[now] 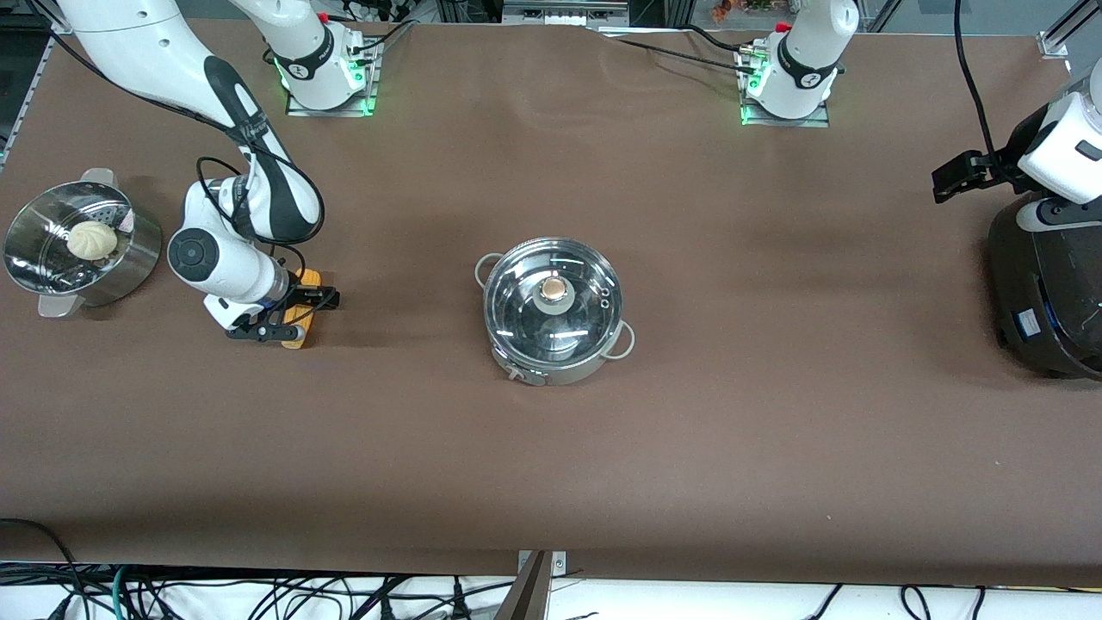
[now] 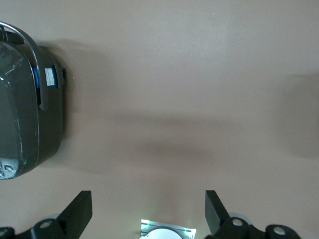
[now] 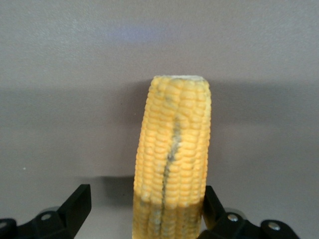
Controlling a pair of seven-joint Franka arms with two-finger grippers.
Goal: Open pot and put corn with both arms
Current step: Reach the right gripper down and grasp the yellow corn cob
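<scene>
On the worktop (image 1: 551,482), the lidded pot (image 1: 553,310) sits centrally; toward the right arm's end from it the corn (image 1: 301,308) lies flat, long axis running front-camera-ward, between the right pincer's (image 1: 297,317) open fingers, one touching; the left pincer (image 1: 954,181) gapes empty high over bare table beside the black cooker (image 1: 1046,293).

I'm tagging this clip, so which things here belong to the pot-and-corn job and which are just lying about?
Part of the job:
pot, glass lid on
corn, between the right end effector's open fingers
left end effector, open, waiting high over bare table beside the black cooker

Just lying about:
black cooker
steamer bowl
white bun inside it
</scene>
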